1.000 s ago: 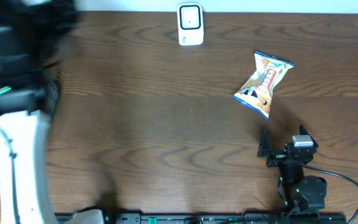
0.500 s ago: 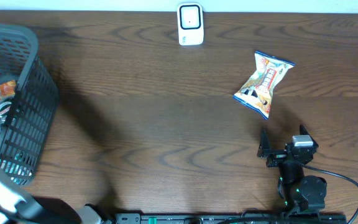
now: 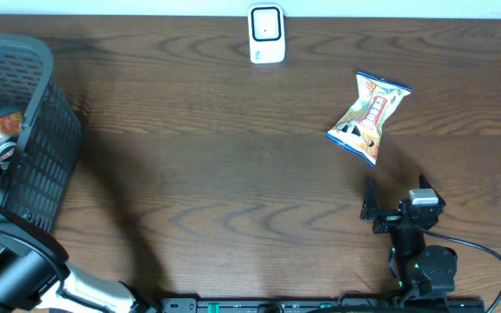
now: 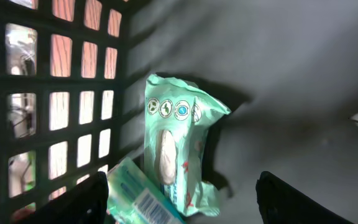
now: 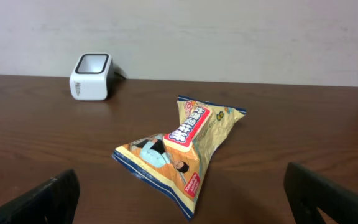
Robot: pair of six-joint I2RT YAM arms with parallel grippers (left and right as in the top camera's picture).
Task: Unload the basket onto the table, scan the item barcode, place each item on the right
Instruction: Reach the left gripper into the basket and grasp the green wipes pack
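– Mint-green packet is right under the left end effector, fingers apart, nothing held. It's near the basket wall, with a barcoded pack touching it by the left finger.

– My guess at the risks: a finger snags the mesh, or it pinches both packs, and that film looks slippery. Right end effector is wide apart and empty, with the snack bag just ahead on the worktop and the scanner beyond.

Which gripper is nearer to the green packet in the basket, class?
Left. The left gripper hangs open over the green packet inside the basket; the right gripper sits open far across the table, facing the yellow snack bag.
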